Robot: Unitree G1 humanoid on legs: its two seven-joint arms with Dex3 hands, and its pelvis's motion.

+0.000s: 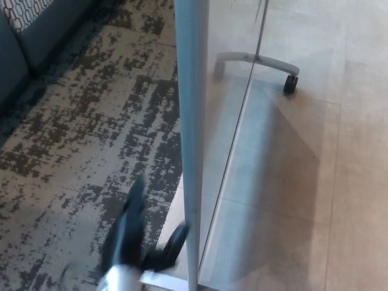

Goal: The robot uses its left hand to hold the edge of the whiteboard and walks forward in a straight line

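Observation:
The whiteboard (191, 121) stands edge-on in the head view, its pale blue-grey frame running from the top to the bottom of the picture, with the glossy pane to its right. My left hand (136, 239) is blurred and low, just left of the frame's bottom end. Its fingers (132, 212) and thumb (173, 239) are spread, with the frame outside them; only the thumb tip comes close to the edge. The hand is open. My right hand does not show.
The board's grey foot (257, 59) with a black caster (291, 83) rests on the beige tile floor at upper right. Mottled grey carpet (79, 151) covers the left. A dark blue sofa (24, 54) with a patterned cushion (27, 11) stands at the far left.

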